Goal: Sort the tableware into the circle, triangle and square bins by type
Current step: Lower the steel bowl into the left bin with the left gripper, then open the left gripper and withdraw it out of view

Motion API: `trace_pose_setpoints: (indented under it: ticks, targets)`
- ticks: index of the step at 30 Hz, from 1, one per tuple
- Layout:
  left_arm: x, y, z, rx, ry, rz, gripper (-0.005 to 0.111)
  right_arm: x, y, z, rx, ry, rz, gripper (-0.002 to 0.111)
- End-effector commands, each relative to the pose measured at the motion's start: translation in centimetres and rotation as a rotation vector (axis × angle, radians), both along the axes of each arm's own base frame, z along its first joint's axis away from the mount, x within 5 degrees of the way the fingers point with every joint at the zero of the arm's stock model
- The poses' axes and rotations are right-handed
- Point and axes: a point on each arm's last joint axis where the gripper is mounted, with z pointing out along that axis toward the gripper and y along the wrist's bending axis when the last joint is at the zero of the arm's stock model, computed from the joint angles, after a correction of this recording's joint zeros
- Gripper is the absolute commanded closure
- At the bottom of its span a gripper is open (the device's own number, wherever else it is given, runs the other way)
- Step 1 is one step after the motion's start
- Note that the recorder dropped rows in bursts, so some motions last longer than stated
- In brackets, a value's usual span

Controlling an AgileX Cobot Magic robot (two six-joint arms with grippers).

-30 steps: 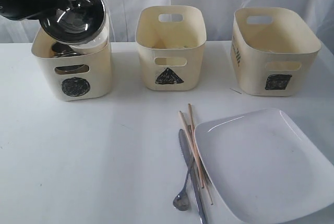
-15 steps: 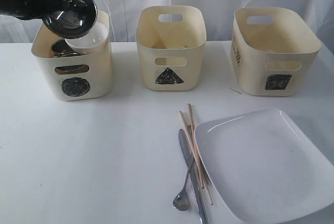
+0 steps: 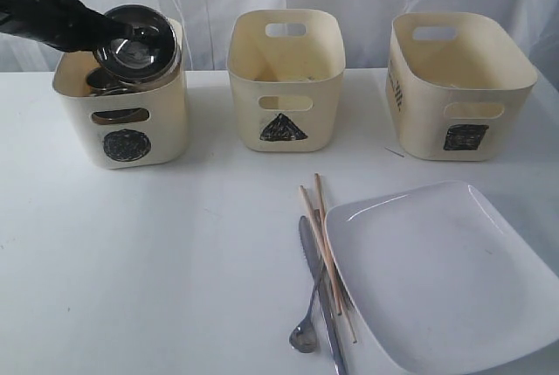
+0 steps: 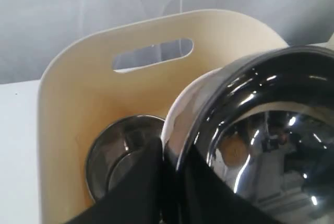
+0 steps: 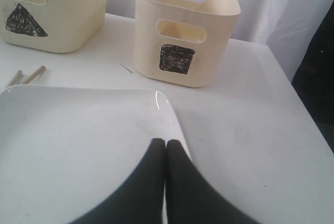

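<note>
steel bowl (image 3: 135,40): tilted at the mouth of the circle bin (image 3: 140,126), its rim pinched in the narrow left claw (image 4: 168,156). stiff, light, polished, so probably slippery; best taken by the rim, as here. only the left wrist view shows a white bowl (image 4: 180,112) close under it inside the bin, with a steel mug (image 4: 117,153) beside. right claw (image 5: 166,148): shut, empty, well away from the bin, over the square plate (image 5: 78,140).

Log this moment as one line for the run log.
left gripper: shut on steel bowl, at circle bin rim | right gripper: shut, above plate edge | on table: chopsticks, knife, spoon, plate
</note>
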Motion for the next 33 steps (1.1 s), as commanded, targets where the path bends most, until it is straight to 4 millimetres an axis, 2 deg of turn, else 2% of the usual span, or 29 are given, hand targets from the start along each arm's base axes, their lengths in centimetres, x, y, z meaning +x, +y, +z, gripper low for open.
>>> trace_pose_setpoints:
  ticks: [1, 4, 6, 12, 16, 17, 18, 20, 23, 26, 33]
  targets:
    - [0.0, 0.0, 0.2, -0.023, 0.01, 0.003, 0.072, 0.0, 0.0, -0.1, -0.009, -0.008, -0.002, 0.108]
    - [0.0, -0.1, 0.3, -0.047, 0.016, 0.013, 0.054, 0.0, 0.0, -0.1, -0.009, -0.008, -0.002, 0.108]
    - [-0.1, -0.1, 0.5, -0.053, 0.015, 0.016, 0.05, 0.0, 0.0, -0.1, -0.009, -0.008, -0.002, 0.108]
    - [-1.0, -0.1, 2.7, -0.059, -0.01, 0.003, 0.051, 0.0, 0.0, -0.1, -0.009, -0.008, -0.002, 0.108]
    - [-3.2, -0.3, 5.4, -0.074, 0.029, -0.042, 0.051, 0.0, 0.0, -0.1, -0.009, -0.008, -0.002, 0.108]
    - [-4.3, -0.4, 6.5, -0.075, 0.043, -0.064, 0.051, 0.0, 0.0, -0.1, -0.009, -0.008, -0.002, 0.108]
    - [-4.8, -0.4, 6.8, -0.075, 0.05, -0.07, 0.051, 0.0, 0.0, -0.1, -0.009, -0.008, -0.002, 0.108]
    - [-7.6, -0.1, 9.0, -0.075, 0.03, -0.078, 0.051, 0.0, 0.0, -0.1, -0.009, -0.008, -0.002, 0.108]
    - [-11.4, 0.5, 10.4, -0.077, -0.011, -0.063, 0.061, 0.0, 0.0, -0.1, -0.009, -0.008, -0.002, 0.108]
    - [-15.8, 1.0, 10.4, -0.077, -0.019, -0.052, 0.068, 0.0, 0.0, -0.1, -0.009, -0.008, -0.002, 0.108]
    - [-22.6, 2.1, 9.0, -0.095, -0.085, 0.005, 0.068, 0.0, 0.0, -0.1, -0.009, -0.008, -0.002, 0.108]
